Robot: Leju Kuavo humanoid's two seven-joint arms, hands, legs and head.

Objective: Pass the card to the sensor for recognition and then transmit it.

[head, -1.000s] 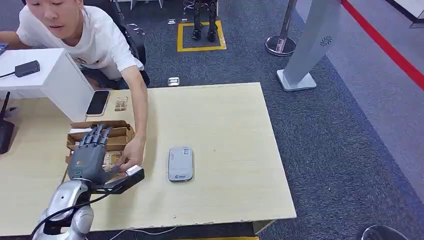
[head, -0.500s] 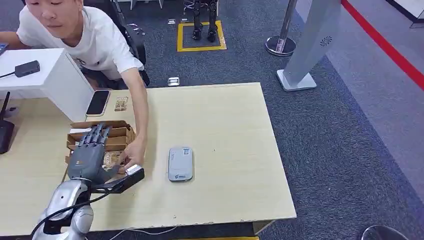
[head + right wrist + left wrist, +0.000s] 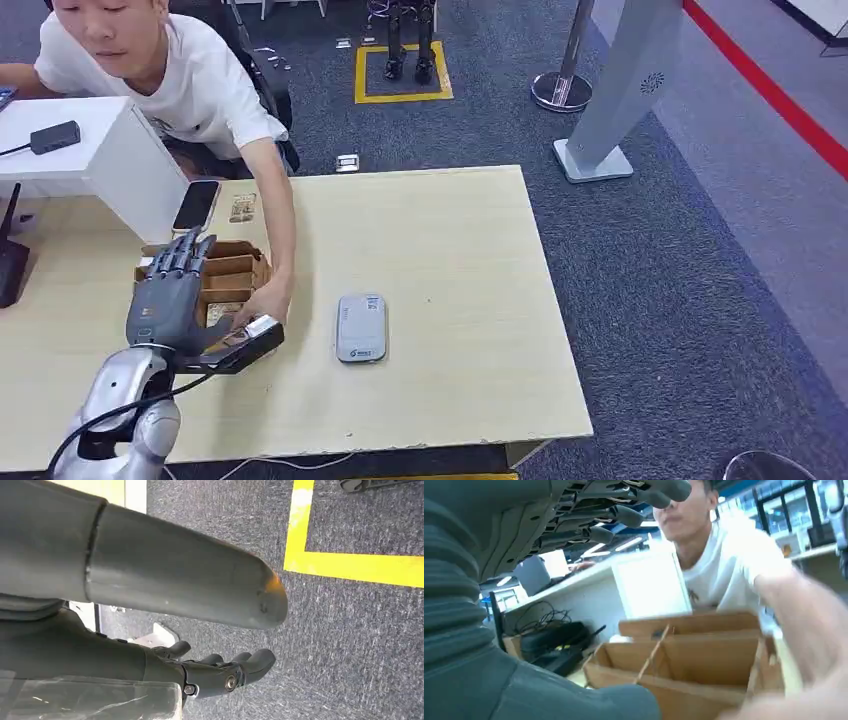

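Observation:
My left hand (image 3: 165, 296) hovers over the near left part of a brown cardboard box (image 3: 237, 271) with compartments, palm down, fingers spread and holding nothing. In the left wrist view its fingers (image 3: 624, 502) and thumb (image 3: 621, 704) stand apart, and the cardboard box (image 3: 704, 652) lies beyond them. A person's hand (image 3: 258, 303) rests at the box's near right corner, close to my thumb. What it holds I cannot tell. The grey sensor (image 3: 361, 327) lies flat on the table to the right of the box. My right hand (image 3: 220, 672) hangs over the carpet, fingers loosely bent, with nothing in it.
A person (image 3: 190, 80) in a white shirt sits behind the wooden table (image 3: 450, 230), arm stretched to the box. A phone (image 3: 196, 205) and a small packet (image 3: 242, 207) lie beyond the box. A white stand (image 3: 110, 150) is at the back left.
My left hand has risen a little over the box. The person's hand stays at the box's near right corner.

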